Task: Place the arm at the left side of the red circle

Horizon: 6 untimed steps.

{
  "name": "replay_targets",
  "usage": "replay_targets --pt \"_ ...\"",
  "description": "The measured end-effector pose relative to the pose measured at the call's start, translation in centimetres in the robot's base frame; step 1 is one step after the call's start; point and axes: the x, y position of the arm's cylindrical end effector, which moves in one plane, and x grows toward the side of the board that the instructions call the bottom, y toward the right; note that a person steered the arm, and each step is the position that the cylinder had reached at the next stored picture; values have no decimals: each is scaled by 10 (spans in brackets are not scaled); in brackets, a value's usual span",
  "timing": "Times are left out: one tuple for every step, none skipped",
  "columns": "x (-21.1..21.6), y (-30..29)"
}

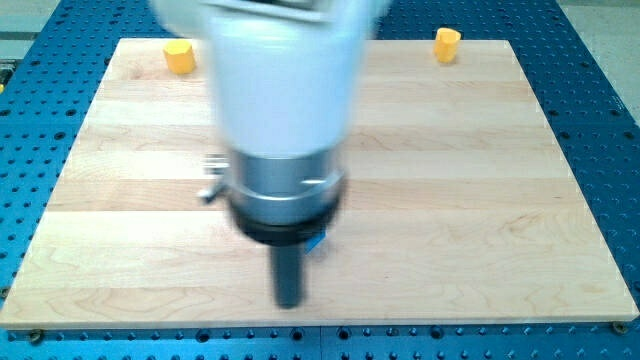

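Observation:
No red circle shows in the camera view; it may be hidden behind the arm. The arm's white and grey body fills the middle of the view. My tip (289, 303) rests on the wooden board (480, 200) near the view's bottom edge. A blue block (317, 241) peeks out just to the right of the rod, mostly hidden by the arm's dark collar, so its shape cannot be made out. A yellow block (179, 56) sits at the view's top left and another yellow block (447, 44) at the top right, both far from the tip.
The board lies on a blue perforated table (600, 120). A small grey part (210, 192) sticks out from the arm's left side.

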Motion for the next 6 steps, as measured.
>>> replay_targets --pt "0 -69" --pt "-18 -75" --pt "-54 -80" --pt "-52 -87" --pt "-46 -85" --pt "-106 -87"
